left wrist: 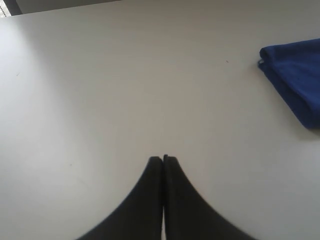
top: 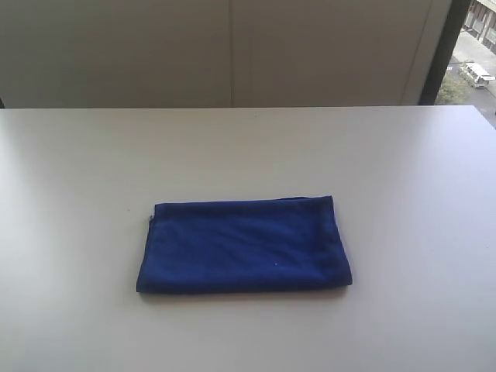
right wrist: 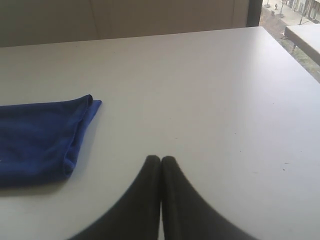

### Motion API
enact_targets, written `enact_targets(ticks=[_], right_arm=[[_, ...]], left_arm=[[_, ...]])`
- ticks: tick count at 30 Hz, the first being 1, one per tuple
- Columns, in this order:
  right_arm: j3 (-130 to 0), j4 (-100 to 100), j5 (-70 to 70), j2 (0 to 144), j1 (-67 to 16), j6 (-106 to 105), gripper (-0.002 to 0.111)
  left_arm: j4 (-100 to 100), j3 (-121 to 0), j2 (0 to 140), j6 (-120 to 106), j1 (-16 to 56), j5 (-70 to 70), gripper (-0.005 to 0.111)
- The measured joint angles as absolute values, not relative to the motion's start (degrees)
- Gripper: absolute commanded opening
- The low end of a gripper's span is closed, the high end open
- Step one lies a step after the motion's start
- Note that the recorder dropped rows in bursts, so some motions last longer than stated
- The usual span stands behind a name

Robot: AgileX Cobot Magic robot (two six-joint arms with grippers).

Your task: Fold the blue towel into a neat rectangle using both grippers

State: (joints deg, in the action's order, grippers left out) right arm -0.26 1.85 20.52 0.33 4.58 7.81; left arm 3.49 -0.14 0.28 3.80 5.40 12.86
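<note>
A smooth, matte white tabletop (top: 77,155) fills the scene, backed by a plain pale panelled wall (top: 155,46). In the left wrist view the left gripper (left wrist: 163,159) hangs over bare surface, its black tapered jaws pressed together with nothing between them, well apart from the cloth. Near the middle of the tabletop lies the blue towel (top: 244,244), a deep royal-blue soft cloth folded into a flat, layered rectangle with slightly rounded corners. The right gripper (right wrist: 160,159) is likewise closed tight and empty, near the towel's folded end but not touching it. At far right a window (top: 474,62) shows a street outside.
</note>
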Motion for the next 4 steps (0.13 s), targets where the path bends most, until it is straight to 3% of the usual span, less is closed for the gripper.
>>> enact_targets(ticks=[4], right_arm=[[-0.26, 1.85, 20.52, 0.33, 4.58, 7.81, 0.0]], left_arm=[[3.49, -0.14, 0.28, 3.8, 5.4, 12.86, 0.0]])
